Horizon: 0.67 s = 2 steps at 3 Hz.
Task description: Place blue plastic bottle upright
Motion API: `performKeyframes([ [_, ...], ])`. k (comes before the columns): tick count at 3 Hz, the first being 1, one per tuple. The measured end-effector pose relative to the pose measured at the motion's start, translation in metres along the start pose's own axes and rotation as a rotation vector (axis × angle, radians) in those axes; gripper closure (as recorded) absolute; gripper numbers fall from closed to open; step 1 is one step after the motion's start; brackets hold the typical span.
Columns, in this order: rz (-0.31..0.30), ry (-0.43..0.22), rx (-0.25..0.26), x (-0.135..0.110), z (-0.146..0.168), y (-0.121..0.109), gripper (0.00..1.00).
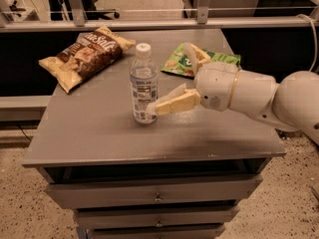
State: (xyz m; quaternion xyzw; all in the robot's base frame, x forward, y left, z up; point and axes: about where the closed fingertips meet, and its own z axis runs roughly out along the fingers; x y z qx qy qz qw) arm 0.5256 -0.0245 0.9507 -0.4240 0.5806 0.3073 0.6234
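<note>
A: Whereabouts of the blue plastic bottle (pixel 144 83)?
B: Upright, centre of frame, on the grey cabinet (pixel 99 133).
A: And the gripper (pixel 170 77)?
B: Just right of it, fingers (pixel 174 102) spread wide, holding nothing; lower fingertip against the bottle's side.

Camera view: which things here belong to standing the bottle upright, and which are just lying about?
Part of the job:
- bottle, upright on the table
- gripper, open, one finger beside the bottle's lower half

Just lying about:
- brown snack bag, at the back, left in the view
- green snack bag, at the back, partly behind the gripper
</note>
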Motion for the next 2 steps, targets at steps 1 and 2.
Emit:
performKeyframes([
  [1,-0.046,0.079,0.026,-0.0295,-0.0397,-0.0135,0.0],
  [2,-0.059,0.091,0.001,-0.0367,-0.0436,-0.0092,0.0],
])
